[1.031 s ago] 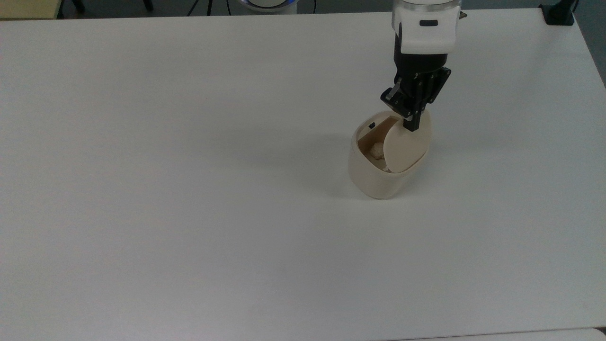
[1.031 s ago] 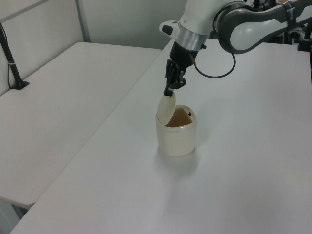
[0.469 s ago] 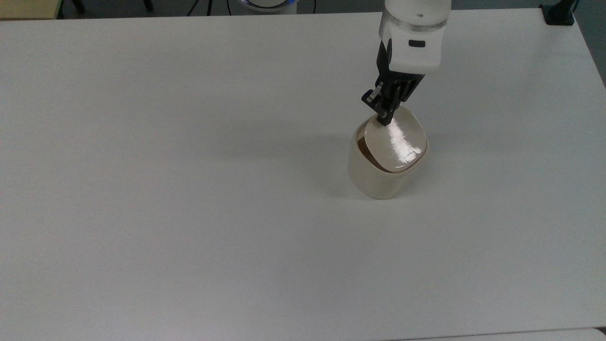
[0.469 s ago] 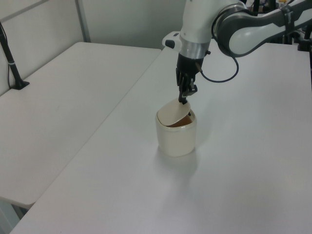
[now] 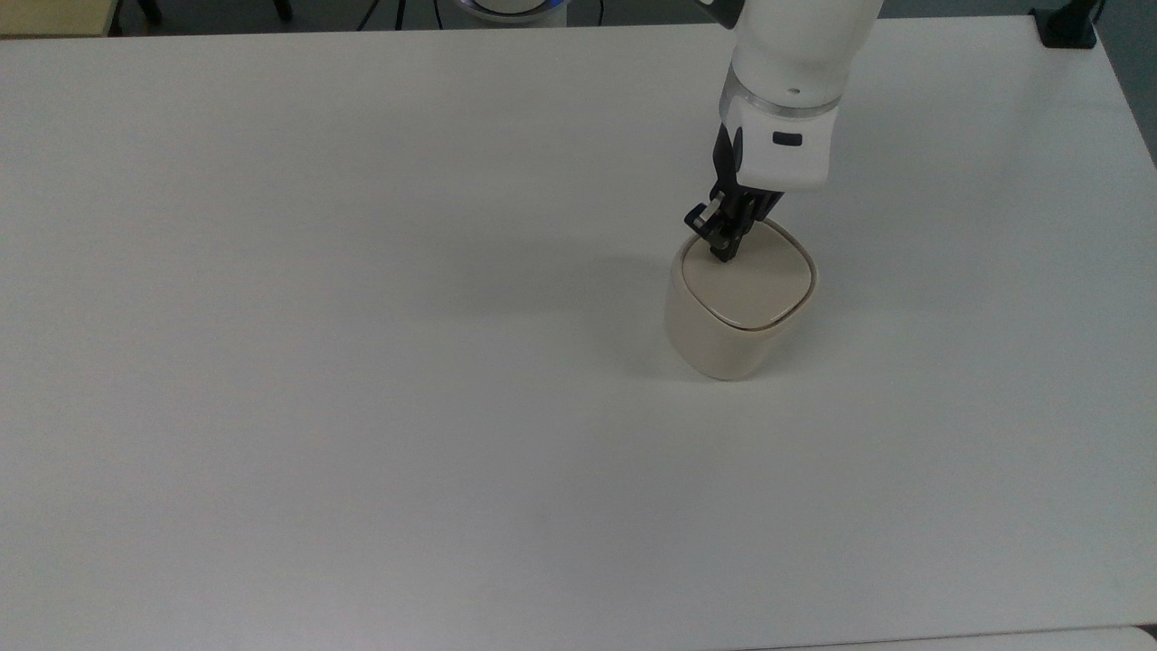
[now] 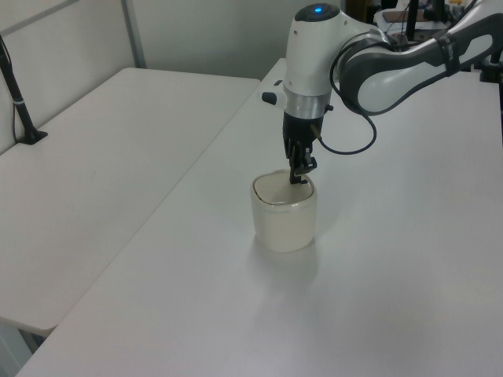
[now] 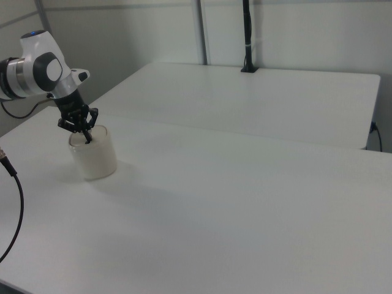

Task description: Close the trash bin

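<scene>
The cream trash bin point(image 5: 723, 339) stands on the white table point(image 5: 362, 362), right of centre in the top view. Its flat lid point(image 5: 750, 285) lies level on the rim and covers the inside. My gripper point(image 5: 724, 252) points down with its fingers shut together, the tips touching the lid near its far edge. In the left view the gripper point(image 6: 299, 178) rests on top of the bin point(image 6: 284, 224) at its far side. In the right view the bin point(image 7: 95, 160) sits at the far left with the gripper point(image 7: 87, 138) on its top.
A black clamp base point(image 5: 1067, 27) sits at the table's far right corner in the top view. A second white table point(image 6: 102, 157) adjoins on the left view's left, with a black pole point(image 6: 16, 86). A black cable point(image 7: 15, 202) hangs at the right view's left edge.
The lid swung from nearly upright down to flat on the bin's rim. My gripper followed it, moving toward the top view's left and lower, onto the lid.
</scene>
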Tool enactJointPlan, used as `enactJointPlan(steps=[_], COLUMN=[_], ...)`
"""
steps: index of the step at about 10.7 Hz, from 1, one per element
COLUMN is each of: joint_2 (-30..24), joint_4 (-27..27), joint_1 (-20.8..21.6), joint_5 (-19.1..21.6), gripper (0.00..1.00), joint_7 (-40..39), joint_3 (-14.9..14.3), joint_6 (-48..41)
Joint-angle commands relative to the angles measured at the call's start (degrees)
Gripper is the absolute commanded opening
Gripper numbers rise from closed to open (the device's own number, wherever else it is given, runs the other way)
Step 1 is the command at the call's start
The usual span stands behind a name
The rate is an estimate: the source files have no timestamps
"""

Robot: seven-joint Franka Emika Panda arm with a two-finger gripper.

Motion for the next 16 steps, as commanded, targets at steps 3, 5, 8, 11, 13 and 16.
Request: enactJointPlan(steps=[3,5,8,11,13,16], joint_2=[-6.73,-11.22,-16.06,-21.76,-22.31,-22.14], joint_4=[0.6,0.51,-0.1,-4.04,-4.24,-4.06], joint_1=[-1.75,-5.96,-13.69,-18.71,-20.3,-20.66], joint_5=[0.71,1.32,1.42,1.59,1.59,2.56], gripper=[0.0,0.0,0.0,0.0,0.16,0.83], joint_7=[-0.54,1.82,11.47,17.2,17.92,17.83], joint_3=[-0.4,-0.84,-0.84,-0.75,-0.75,-0.84], joint_6=[-7.07,-14.55,-22.11,-26.97,-26.71,-26.53])
